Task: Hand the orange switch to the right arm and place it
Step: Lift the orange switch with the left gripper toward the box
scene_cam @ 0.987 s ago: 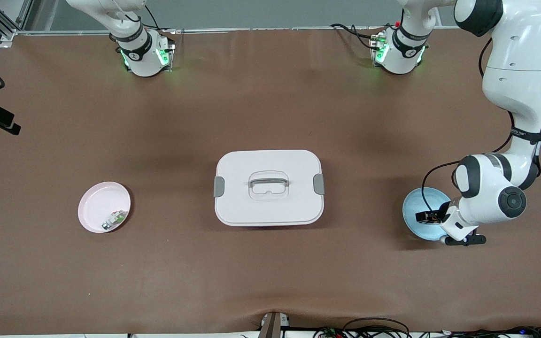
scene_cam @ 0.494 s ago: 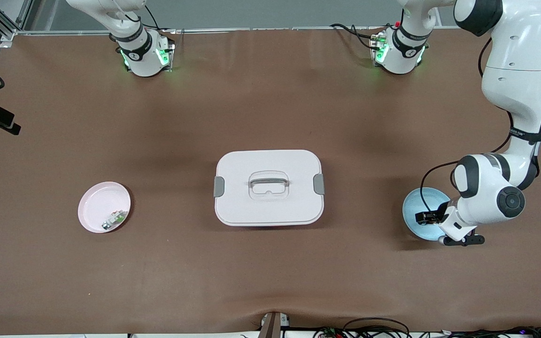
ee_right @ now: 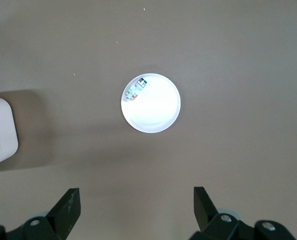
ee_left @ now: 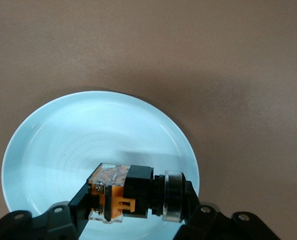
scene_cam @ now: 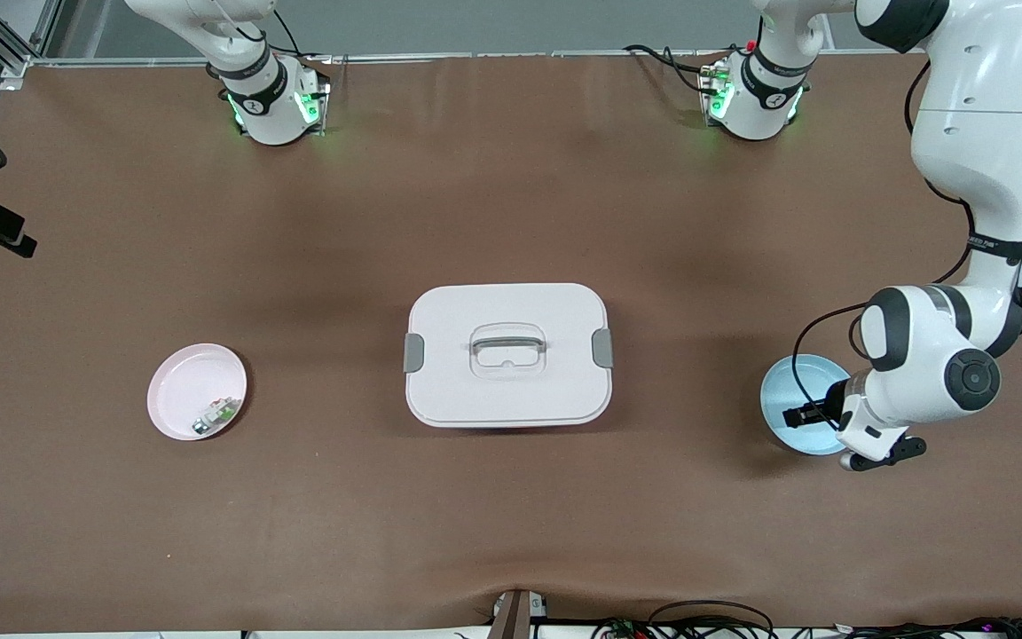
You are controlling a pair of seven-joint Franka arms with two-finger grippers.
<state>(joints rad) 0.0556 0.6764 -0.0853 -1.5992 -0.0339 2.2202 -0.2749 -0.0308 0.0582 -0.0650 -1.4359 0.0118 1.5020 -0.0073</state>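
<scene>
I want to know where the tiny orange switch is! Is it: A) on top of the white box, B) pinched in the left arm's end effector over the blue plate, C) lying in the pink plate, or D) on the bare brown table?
B: the left wrist view shows the left end effector shut on the orange switch, over the blue plate.

no readable text, labels, brands or numbers, small markings on the arms too tiny to make out
</scene>
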